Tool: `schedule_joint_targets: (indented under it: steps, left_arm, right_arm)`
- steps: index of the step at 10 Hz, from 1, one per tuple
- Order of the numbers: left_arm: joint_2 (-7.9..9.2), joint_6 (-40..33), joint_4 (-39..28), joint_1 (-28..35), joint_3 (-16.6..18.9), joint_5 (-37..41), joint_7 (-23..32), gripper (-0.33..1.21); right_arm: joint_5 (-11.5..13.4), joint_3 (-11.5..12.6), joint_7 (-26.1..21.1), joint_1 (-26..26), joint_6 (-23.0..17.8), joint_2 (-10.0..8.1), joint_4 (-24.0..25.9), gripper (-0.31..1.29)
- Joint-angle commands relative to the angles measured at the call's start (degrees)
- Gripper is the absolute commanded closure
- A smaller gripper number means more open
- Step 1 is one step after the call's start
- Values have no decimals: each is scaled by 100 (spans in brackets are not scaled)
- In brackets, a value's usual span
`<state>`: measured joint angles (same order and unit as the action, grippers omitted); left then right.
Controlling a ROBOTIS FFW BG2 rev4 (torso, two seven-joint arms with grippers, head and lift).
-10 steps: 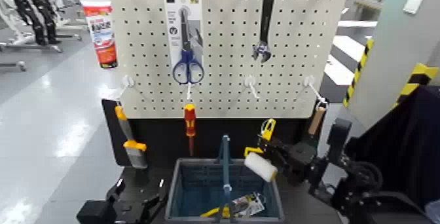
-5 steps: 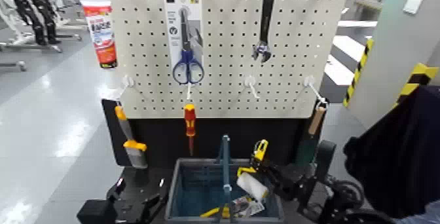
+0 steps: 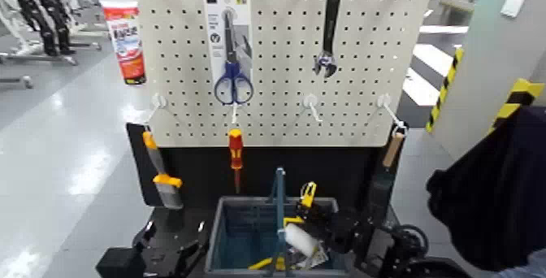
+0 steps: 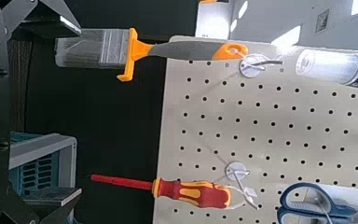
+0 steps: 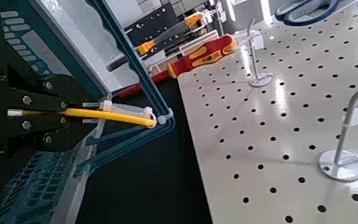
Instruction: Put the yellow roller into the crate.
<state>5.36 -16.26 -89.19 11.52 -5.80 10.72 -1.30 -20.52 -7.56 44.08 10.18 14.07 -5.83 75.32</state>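
Black and jointed, the right gripper (image 3: pixel 309 210) is clamped on the yellow plastic handle (image 5: pixel 121 116) of the small paint roller, near the crate's right side. From its fingertips, in the head view, the handle's free end points to twelve o'clock, and the white fluffy sleeve (image 3: pixel 301 240) hangs toward seven o'clock, over the crate's interior. I cannot tell whether the sleeve touches anything below.

To do the lowering well, the arm should keep the roller on the right of the upright blue-grey centre handle (image 3: pixel 280 208), ease it down until the sleeve is supported, then part the fingers gently and lift straight away. The yellow end looks close to that upright, so a sideways swing could snag it; contact there is unclear.

Farther out, the rectangular blue-grey plastic crate (image 3: pixel 214 241) spreads mainly toward eight o'clock, with a packaged item (image 3: pixel 312 255) and a yellow object (image 3: pixel 261 263) inside. Beyond its rim, toward nine o'clock, the left gripper (image 3: pixel 175 232) waits idle, fingers apart and empty.
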Motion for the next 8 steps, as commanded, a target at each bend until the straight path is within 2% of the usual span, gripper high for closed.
schedule_joint_targets:
  steps: [1,2,3,4,5,8]
  left_arm:
    - [9,-8,7,-9,-9,0,-1,11]
    - [9,-8,7,-18,-9,0,-1,11]
    - [27,-8,7,-18,-18,0,-1,11]
    - [27,-8,7,-27,-26,0,-1,11]
    - [27,-8,7,-35,-26,0,-1,11]
    - [35,-8,7,-35,-26,0,-1,11]
  right_arm:
    - [-22,-61,13,10,52,-6,-9,110]
    - [-22,-52,39,10,52,-23,9,94]
    - [-14,-26,92,10,113,-41,27,55]
    - [189,9,136,2,210,-50,132,24]
    - [285,71,145,-25,254,-50,229,4]
    - [479,247,145,-104,359,-59,466,5]
